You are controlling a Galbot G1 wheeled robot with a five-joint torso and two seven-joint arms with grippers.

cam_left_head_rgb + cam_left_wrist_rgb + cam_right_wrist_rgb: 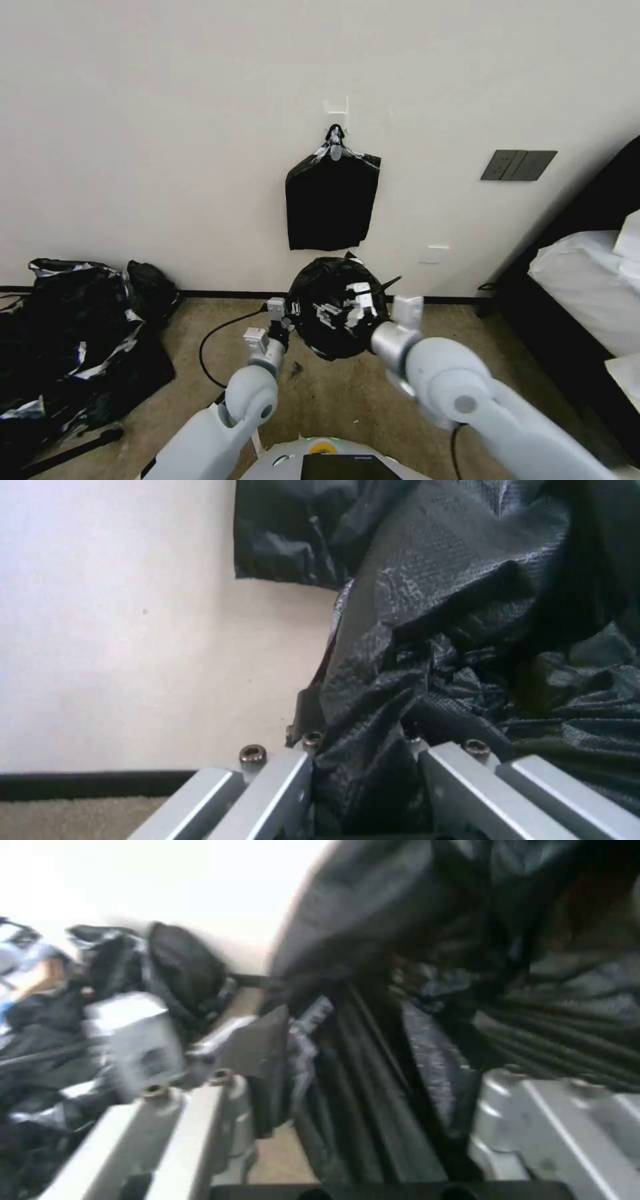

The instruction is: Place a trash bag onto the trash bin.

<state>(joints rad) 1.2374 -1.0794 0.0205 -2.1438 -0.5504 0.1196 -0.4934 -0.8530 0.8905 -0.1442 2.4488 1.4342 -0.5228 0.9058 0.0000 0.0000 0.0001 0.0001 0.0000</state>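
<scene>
The trash bag [333, 313] is a wrinkly glossy black plastic bag, held up as a rounded bundle in front of the wall, just above the carpet. My left gripper [285, 321] grips its left side and my right gripper [363, 301] is closing on folds near its middle. In the left wrist view, black plastic [427, 645] is bunched between the fingers of the left gripper [363, 752]. Folds of the bag [413, 1005] also run between the fingers of the right gripper [373, 1080] in the right wrist view. The trash bin is hidden.
A flat black bundle [331, 200] hangs from a clip on the wall directly behind the bag. A large black plastic mass [73, 333] lies on the floor at the left. A bed [587, 280] stands at the right. A black cable [217, 340] loops across the carpet.
</scene>
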